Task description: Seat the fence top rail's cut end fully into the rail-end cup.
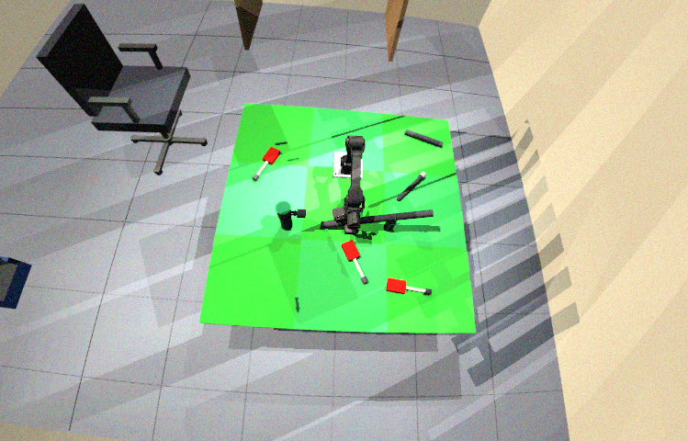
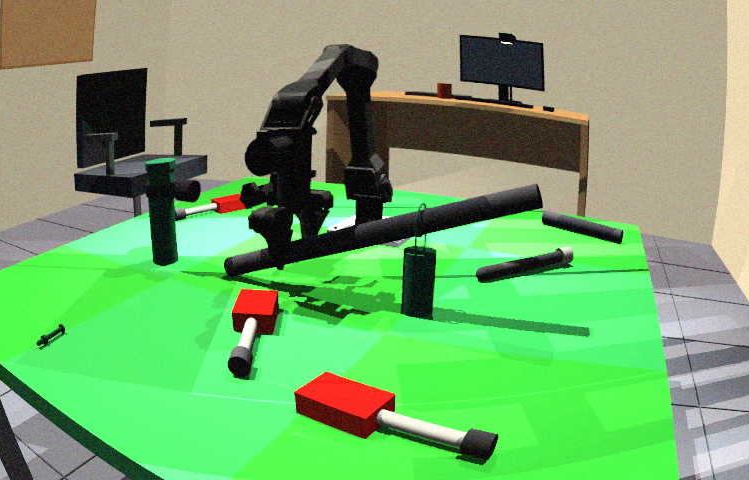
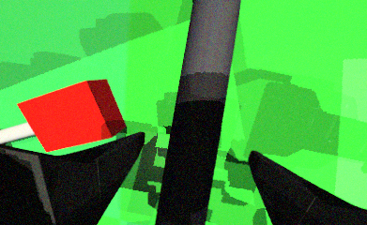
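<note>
1. I bring the gripper (image 1: pixel 353 222) (image 2: pixel 296 240) (image 3: pixel 196 146) down over the fence top rail (image 1: pixel 401 217) (image 2: pixel 449 215) (image 3: pixel 211 42) near the centre of the frame in the top view; its pincer stands spread almost as wide as it goes, with nothing in its grip; in the wrist view one finger stands to each side of the rail.

2. The rail slants across the middle of the exterior view; its low end points left, near the green table (image 1: pixel 260 273) (image 2: pixel 188 368) (image 3: pixel 312 28), and its high end rises to the right through the loop cap (image 2: pixel 416 230) on the small post (image 2: pixel 418 285).

3. Left of centre in the top view stands the big post (image 1: pixel 285 220) (image 2: pixel 163 226); the rail-end cup (image 1: pixel 300 213) (image 2: pixel 189 190) hangs high on its brace band (image 2: pixel 159 189), facing the rail; the rail's low end is apart from the cup and below it.

4. I judge the step in hand to be the grasp, with seating still undone; the next move calls for closing squarely on the rail, then lifting and levelling its low end, lining it up with the cup and sliding it left until seated; a crooked push could, I think, knock the band down the post.
</note>
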`<state>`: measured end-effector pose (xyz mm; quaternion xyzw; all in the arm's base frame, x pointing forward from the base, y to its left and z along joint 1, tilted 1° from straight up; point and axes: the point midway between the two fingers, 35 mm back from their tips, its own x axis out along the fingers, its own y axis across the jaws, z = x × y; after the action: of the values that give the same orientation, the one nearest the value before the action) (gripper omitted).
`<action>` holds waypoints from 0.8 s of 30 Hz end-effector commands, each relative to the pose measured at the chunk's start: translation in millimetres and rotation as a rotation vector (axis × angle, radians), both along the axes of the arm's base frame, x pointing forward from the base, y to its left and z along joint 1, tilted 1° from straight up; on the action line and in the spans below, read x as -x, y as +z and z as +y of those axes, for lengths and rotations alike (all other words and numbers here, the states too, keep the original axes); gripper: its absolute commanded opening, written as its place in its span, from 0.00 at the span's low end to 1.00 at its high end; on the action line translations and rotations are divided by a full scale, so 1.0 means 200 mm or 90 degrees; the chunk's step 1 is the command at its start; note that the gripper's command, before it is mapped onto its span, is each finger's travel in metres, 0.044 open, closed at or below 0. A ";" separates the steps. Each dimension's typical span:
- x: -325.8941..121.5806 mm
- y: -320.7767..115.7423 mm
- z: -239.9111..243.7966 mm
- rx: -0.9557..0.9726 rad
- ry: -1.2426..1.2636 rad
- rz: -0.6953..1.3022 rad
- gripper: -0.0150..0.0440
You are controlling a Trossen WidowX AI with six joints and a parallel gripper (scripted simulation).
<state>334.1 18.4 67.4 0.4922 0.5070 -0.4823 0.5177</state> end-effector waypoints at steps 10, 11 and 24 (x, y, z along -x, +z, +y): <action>0.02 -0.07 0.00 0.000 -0.003 0.007 0.82; 0.02 -0.07 0.00 0.000 -0.003 0.007 0.78; 0.02 -0.07 0.00 0.000 -0.003 0.007 0.46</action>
<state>332.8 17.8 55.7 0.4911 0.5067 -0.4844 0.5172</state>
